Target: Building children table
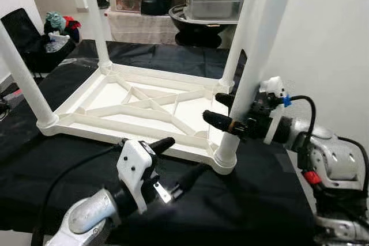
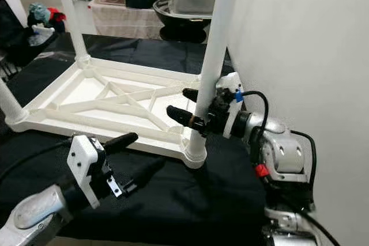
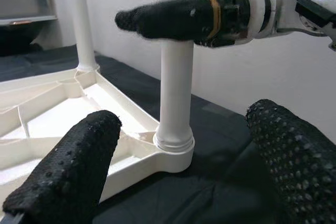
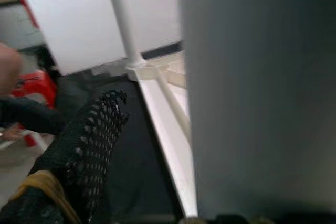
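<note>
A white children's table [image 1: 144,105] lies upside down on a black cloth [image 1: 253,200], its legs pointing up. My right gripper [image 1: 222,109] reaches in from the right and straddles the near right leg [image 1: 259,50] at mid height, one finger on each side. It is open, and the right wrist view shows a gap between one of the fingers [image 4: 89,145] and the leg. My left gripper [image 1: 185,155] hovers open over the cloth just before the table's near edge. It points at the base of that same leg [image 3: 176,140] and holds nothing.
A white wall [image 1: 334,38] stands close on the right, right behind my right arm. At the back, a covered table carries pots and a clear plastic container [image 1: 210,1]. A black seat with clothes and a bag sits at the far left.
</note>
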Robot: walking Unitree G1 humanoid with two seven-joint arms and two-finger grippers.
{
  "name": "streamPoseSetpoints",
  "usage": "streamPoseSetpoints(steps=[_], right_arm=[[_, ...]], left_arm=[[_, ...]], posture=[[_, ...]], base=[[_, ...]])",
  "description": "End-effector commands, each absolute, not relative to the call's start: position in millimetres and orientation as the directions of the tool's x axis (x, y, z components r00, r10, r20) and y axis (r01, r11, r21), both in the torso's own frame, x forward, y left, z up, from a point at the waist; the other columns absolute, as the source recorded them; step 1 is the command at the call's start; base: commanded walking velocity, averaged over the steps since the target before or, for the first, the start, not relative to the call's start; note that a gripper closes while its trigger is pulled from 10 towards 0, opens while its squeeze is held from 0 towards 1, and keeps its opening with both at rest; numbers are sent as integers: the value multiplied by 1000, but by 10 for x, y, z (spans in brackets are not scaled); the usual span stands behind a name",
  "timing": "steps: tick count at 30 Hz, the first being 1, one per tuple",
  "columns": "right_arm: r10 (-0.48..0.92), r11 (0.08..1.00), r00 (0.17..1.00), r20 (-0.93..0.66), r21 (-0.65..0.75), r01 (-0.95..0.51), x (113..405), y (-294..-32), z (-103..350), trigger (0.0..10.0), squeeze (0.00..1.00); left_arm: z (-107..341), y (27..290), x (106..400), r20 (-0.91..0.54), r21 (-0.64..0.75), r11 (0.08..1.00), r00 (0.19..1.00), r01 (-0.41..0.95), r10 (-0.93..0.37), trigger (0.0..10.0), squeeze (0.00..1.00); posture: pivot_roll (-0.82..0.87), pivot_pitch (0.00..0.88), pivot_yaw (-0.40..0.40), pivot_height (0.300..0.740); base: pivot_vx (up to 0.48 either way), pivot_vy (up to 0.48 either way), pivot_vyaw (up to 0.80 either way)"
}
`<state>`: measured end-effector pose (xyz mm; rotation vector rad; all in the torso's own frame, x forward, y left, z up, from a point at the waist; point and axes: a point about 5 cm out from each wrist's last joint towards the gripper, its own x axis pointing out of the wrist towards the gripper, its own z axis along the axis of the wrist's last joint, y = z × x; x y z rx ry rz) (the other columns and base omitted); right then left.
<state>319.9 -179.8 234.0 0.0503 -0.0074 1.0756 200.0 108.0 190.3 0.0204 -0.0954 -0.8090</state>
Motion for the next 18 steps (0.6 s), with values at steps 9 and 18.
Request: streamPoseSetpoints(steps=[9, 18], right_arm=[[941, 330, 327, 88, -22, -944, 3295, -2038, 2545, 10000, 0], [940, 333, 322, 111, -98, -938, 3292, -2288, 2715, 0, 0]], left_arm=[[1914, 1161, 1802, 18, 40, 695, 695, 718, -719, 10000, 0], [1913, 1179, 1712, -17, 29, 684, 684, 729, -729, 10000, 0]], posture=[[106, 145, -74, 740], [113, 160, -51, 740]], base=[[0, 0, 0], [0, 0, 0]])
